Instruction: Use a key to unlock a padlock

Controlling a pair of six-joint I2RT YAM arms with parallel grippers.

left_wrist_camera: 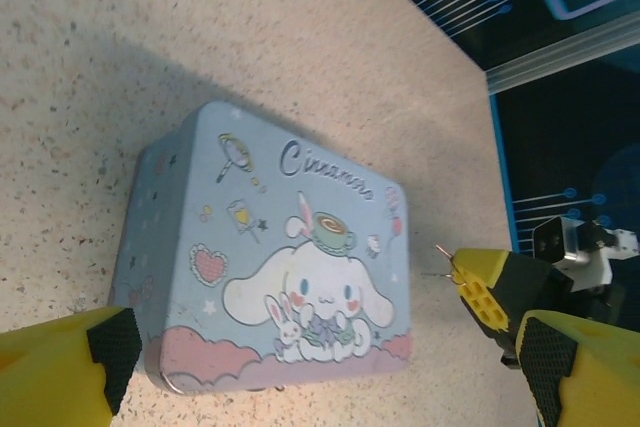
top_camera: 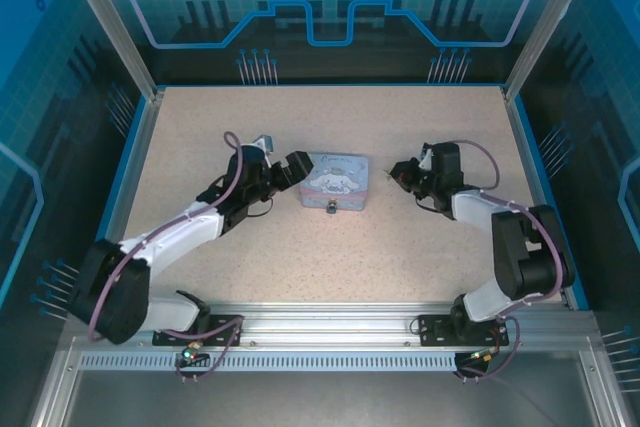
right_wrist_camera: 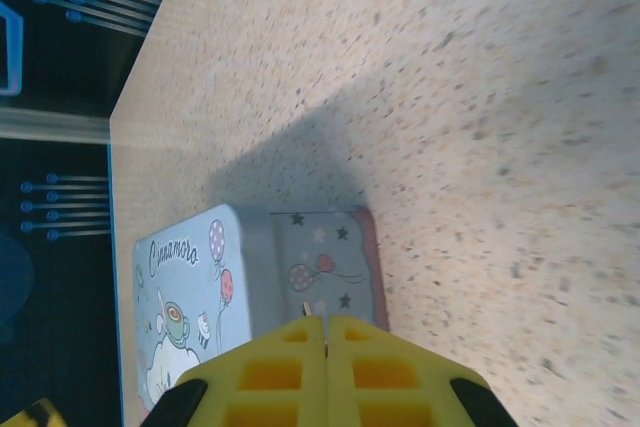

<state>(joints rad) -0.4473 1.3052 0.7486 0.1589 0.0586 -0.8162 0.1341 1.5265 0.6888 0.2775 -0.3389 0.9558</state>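
Observation:
A grey-blue cartoon tin box [top_camera: 337, 183] lies mid-table. The tiny dark padlock [top_camera: 330, 210] hangs at its near edge. My left gripper [top_camera: 288, 165] hovers at the box's left end, open wide. In the left wrist view its yellow fingers [left_wrist_camera: 70, 372] stand far apart on either side of the box [left_wrist_camera: 270, 267], nothing between them touching. My right gripper [top_camera: 399, 176] sits a little right of the box, shut on the key. A thin metal tip of the key [right_wrist_camera: 306, 309] pokes out between the closed fingers [right_wrist_camera: 270, 367], also seen as the key [left_wrist_camera: 447, 253].
Aluminium posts and blue glass walls [top_camera: 130, 137] ring the speckled table [top_camera: 330, 257]. A metal rail [top_camera: 330, 322] runs along the near edge by the arm bases. Bare tabletop lies behind and in front of the box.

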